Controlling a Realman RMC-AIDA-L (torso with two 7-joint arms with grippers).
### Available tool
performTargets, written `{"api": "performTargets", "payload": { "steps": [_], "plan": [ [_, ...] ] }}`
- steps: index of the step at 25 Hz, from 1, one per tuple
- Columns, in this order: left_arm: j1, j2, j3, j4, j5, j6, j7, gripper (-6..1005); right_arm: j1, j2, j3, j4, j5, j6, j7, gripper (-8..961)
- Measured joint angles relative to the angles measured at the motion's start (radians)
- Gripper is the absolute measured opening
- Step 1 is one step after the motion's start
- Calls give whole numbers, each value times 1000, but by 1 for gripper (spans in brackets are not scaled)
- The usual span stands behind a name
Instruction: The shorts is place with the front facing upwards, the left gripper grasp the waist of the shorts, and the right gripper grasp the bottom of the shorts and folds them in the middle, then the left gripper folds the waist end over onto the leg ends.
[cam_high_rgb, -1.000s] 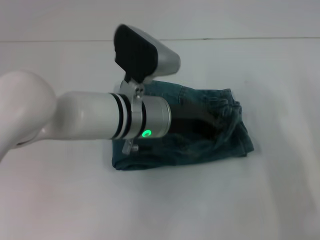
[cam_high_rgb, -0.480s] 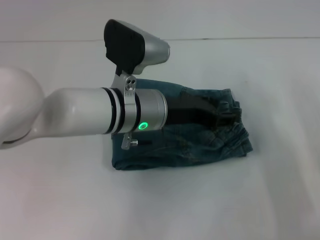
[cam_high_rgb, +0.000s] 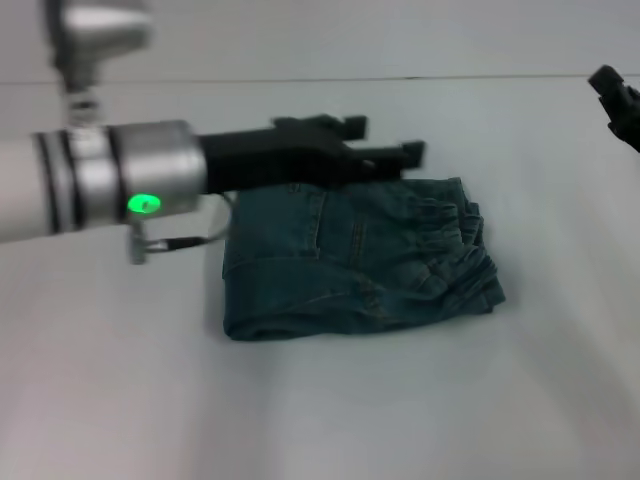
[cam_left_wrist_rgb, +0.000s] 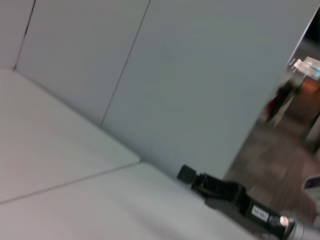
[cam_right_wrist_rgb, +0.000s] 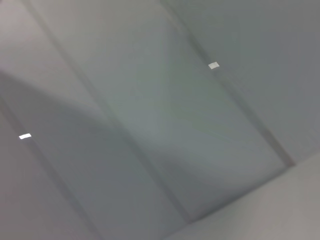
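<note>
Head view: folded blue-green denim shorts (cam_high_rgb: 360, 258) on white table (cam_high_rgb: 330, 410); soft, limp, best gripped at gathered waistband (cam_high_rgb: 465, 245). Black unlabelled left gripper (cam_high_rgb: 385, 140) above, spread, empty. Left wrist view: labelled black right gripper (cam_left_wrist_rgb: 186, 173), opening unclear. Right wrist view: only wall.

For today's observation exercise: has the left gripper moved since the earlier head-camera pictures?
Yes. The left gripper has lifted off the folded shorts and drawn back toward the robot's left, now hanging over their far edge, fingers open. The shorts lie where they did.
</note>
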Motion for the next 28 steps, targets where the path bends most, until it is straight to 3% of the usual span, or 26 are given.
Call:
{"api": "performTargets", "payload": {
  "steps": [5,8,9,10,13,14,15,18,21,22,23,24,28],
  "plan": [
    [13,6,-334,-116,-33,290,110,906,24,6,-179,-159,0,-205,175,33],
    [25,26,-518,-214,-20,423,199,934,33,9,-296,-253,0,-318,283,153],
    [25,26,-518,-214,-20,423,199,934,33,8,-341,-284,0,-350,313,178],
    [50,66,-571,-273,-7,459,241,934,33,6,-387,-317,0,-390,345,203],
    [84,102,-570,-290,46,460,255,934,23,-1,-538,-451,0,-518,442,277],
    [98,109,-574,-284,87,455,256,934,5,-3,-630,-546,0,-577,502,302],
    [105,110,-578,-278,113,452,254,934,5,-3,-630,-546,0,-577,502,327],
    [140,103,-604,-227,218,448,242,934,-39,-4,-759,-672,0,-598,570,401],
    [178,76,-608,-146,304,454,236,934,-81,-8,-830,-752,-66,-566,605,537],
    [184,70,-608,-131,320,455,236,934,-81,-8,-830,-752,-66,-566,605,592],
    [196,48,-604,-81,369,458,236,934,-82,-13,-830,-755,-128,-520,618,648],
    [196,48,-604,-81,369,458,236,934,-82,-13,-830,-755,-128,-520,618,659],
    [198,9,-599,-17,450,462,232,934,-75,-15,-834,-750,-206,-447,637,704]
  ]
}}
